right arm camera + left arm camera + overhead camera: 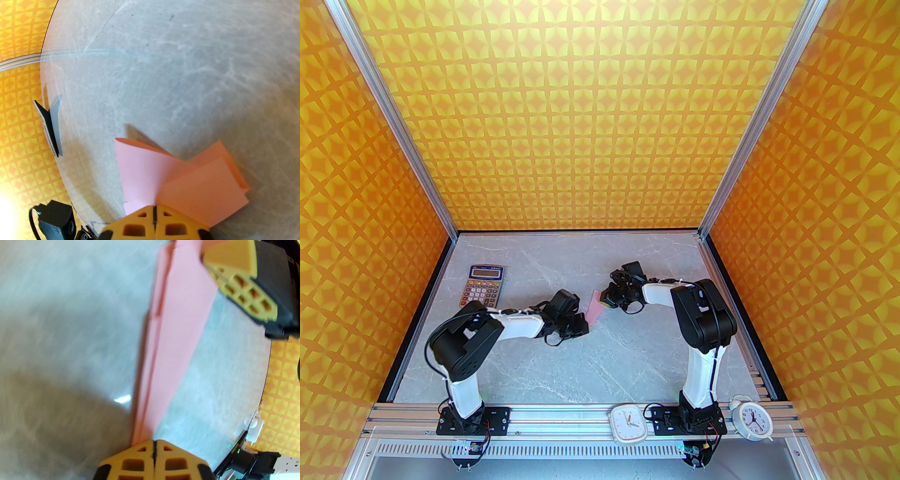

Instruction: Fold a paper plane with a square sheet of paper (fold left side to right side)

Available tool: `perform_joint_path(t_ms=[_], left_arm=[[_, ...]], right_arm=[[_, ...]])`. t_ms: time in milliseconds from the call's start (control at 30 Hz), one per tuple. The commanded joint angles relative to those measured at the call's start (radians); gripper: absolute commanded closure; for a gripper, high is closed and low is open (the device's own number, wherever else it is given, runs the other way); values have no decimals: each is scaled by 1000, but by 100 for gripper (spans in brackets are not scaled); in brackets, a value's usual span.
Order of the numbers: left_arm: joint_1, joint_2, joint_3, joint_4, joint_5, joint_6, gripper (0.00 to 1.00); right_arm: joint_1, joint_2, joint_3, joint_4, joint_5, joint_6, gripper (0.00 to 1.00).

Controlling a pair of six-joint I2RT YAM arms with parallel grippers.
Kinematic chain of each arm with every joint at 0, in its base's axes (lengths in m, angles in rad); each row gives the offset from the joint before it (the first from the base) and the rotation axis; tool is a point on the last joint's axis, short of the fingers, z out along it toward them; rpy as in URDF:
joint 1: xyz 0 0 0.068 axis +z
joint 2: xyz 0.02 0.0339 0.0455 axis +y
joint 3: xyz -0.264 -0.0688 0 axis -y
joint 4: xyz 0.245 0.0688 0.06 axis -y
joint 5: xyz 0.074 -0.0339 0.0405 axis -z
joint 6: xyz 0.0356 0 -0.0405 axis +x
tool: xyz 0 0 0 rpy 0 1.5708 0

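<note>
The left end effector (154,446) and right end effector (154,208) pinch the paper plane (178,333) tight (one end each). This should hold it straight between them.

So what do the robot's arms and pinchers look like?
The left arm and right arm have white shells, chunky black joints and thin black cables. The left gripper and right gripper have orange-yellow wedge fingers full of little holes.

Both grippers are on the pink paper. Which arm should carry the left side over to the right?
Probably left. The left gripper is shut on the left end of the paper plane, so it can carry that side across; the right gripper, shut on the flared opposite end, can anchor.
</note>
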State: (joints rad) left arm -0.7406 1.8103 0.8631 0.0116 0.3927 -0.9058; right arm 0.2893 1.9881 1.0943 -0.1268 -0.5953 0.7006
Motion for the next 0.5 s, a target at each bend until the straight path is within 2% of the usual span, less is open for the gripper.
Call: perform_joint_path(t_ms=[0, 167, 233, 400, 433, 467], left_arm=[[-8, -33, -52, -107, 2, -6, 99], [7, -124, -5, -142, -16, 33, 96], [23, -150, 16, -144, -25, 53, 92], [75, -186, 52, -124, -51, 118, 68], [76, -188, 57, -121, -59, 134, 60], [114, -188, 61, -115, -66, 149, 52]], right_arm=[[-6, 14, 19, -32, 61, -29, 98], [-5, -51, 45, -77, 75, -44, 89], [0, -86, 62, -117, 105, -49, 80], [29, -179, 81, -225, 229, -29, 57], [39, -195, 85, -255, 267, -21, 53], [50, -208, 91, -287, 305, -15, 49]])
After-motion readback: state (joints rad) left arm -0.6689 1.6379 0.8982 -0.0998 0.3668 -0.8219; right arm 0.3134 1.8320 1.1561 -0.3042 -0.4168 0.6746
